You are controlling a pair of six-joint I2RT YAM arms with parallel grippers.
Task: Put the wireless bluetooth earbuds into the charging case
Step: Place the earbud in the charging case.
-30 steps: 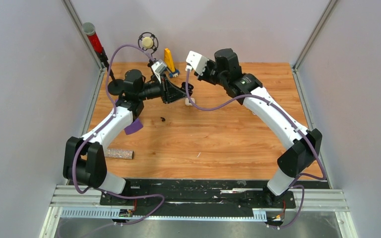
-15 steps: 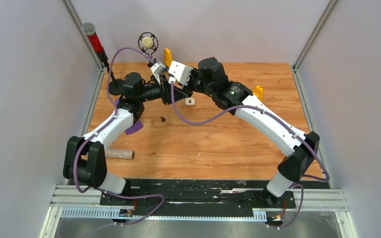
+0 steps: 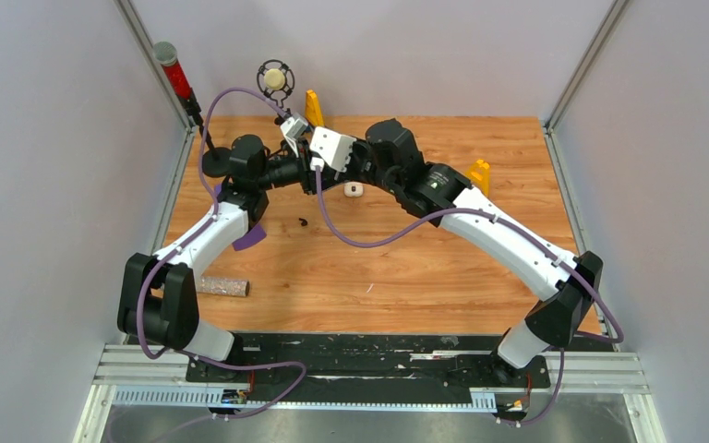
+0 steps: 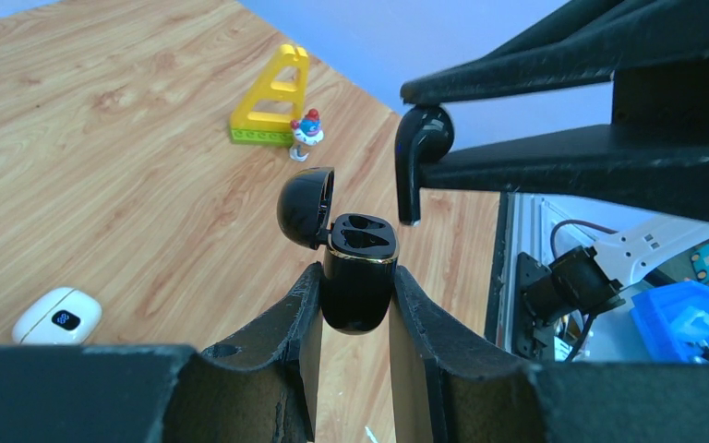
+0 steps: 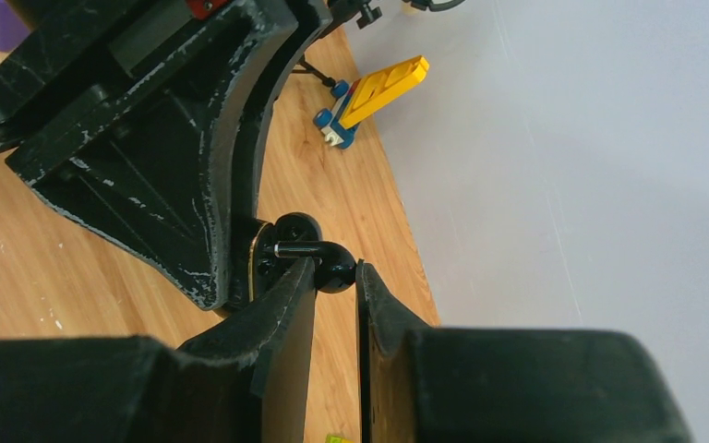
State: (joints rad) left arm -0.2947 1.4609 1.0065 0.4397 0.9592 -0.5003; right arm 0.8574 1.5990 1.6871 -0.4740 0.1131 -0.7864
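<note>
Left pincer (image 4: 354,288) clamps open case (image 4: 360,263) — earbud (image 4: 420,148) (in right pincer (image 5: 335,270)) just beside.

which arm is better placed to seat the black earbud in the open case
Right: the right hand pinches the black earbud close by the open black case, which the left hand clamps.

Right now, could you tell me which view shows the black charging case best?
The left wrist view: the black charging case sits centred, lid open, both wells empty, in the left gripper. The right wrist view shows only a sliver; the top view hides it.
</note>
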